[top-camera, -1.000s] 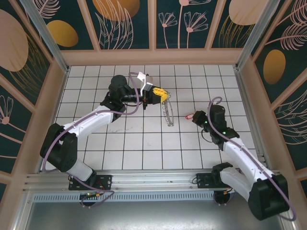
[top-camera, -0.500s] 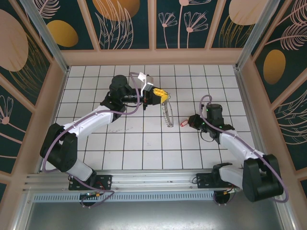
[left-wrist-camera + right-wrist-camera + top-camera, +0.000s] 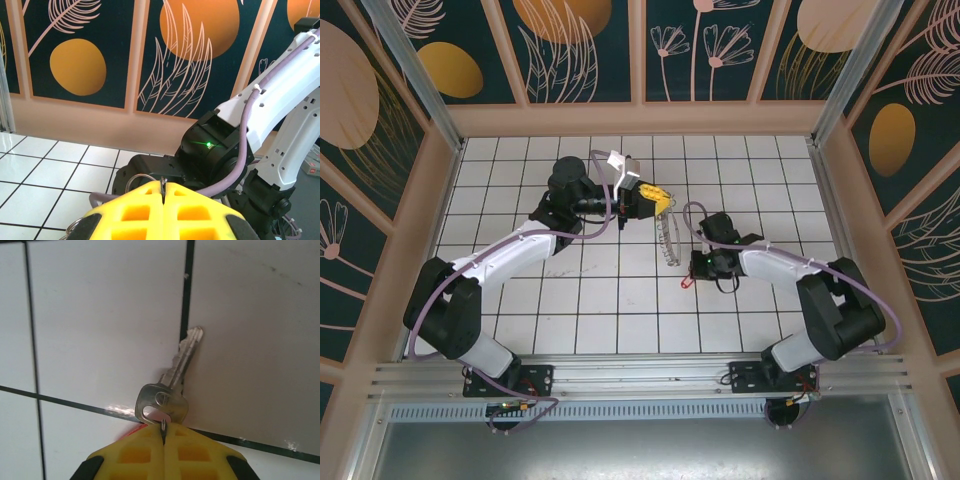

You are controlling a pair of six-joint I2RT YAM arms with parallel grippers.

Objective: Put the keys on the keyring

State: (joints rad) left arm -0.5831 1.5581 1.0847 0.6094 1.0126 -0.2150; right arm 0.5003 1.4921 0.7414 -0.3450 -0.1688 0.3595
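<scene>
My left gripper [image 3: 661,205] is shut on the keyring [image 3: 667,240], whose metal loops hang down from the yellow fingertips over the tiles. In the left wrist view its gripper [image 3: 163,184] pinches thin metal edge-on, and a wire loop of the keyring [image 3: 134,178] curves out to the left. My right gripper [image 3: 693,269] sits just right of the hanging keyring and below it, shut on a key [image 3: 686,280] that shows red. In the right wrist view a silver key [image 3: 173,382] hangs at the closed tips of the gripper [image 3: 163,429], blade pointing away, close above the tiles.
The white tiled table [image 3: 620,300] is walled by wooden panels [image 3: 640,118] at the back and both sides. The right arm's forearm [image 3: 270,100] stands close behind the left gripper's fingers. Both arms meet near the table's middle.
The right arm has moved a little left and down with the key, to just beside the hanging keyring. The left arm and keyring have stayed put.
</scene>
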